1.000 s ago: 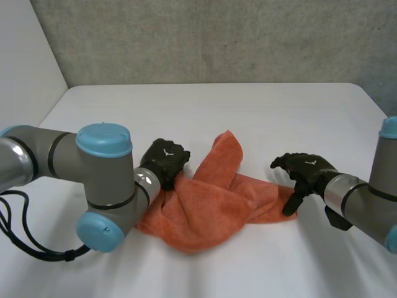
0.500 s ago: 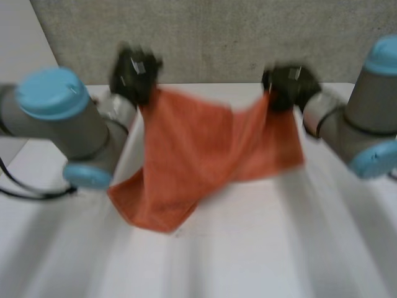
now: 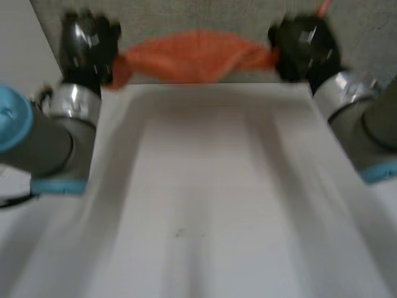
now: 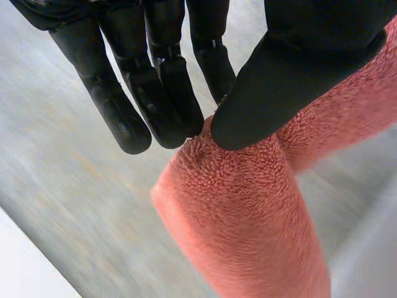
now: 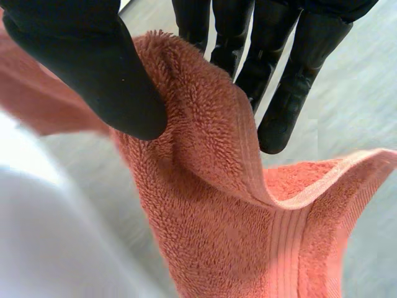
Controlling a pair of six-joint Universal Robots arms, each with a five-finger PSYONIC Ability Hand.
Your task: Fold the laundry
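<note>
An orange towel (image 3: 195,57) hangs stretched in the air above the far part of the white table (image 3: 205,205), held between both hands. My left hand (image 3: 87,46) pinches one end of the towel (image 4: 248,211) between thumb and fingers (image 4: 155,93). My right hand (image 3: 304,46) pinches the other end of the towel (image 5: 217,205) between its thumb and fingers (image 5: 285,74). The towel sags a little and is bunched near each grip.
A grey wall (image 3: 205,18) stands behind the table's far edge. Both arms (image 3: 43,139) reach forward along the table's sides, the right arm (image 3: 366,130) at the right edge.
Both hands took hold of the towel on the table and lifted it up and away. It now hangs stretched high between them, off the table.
</note>
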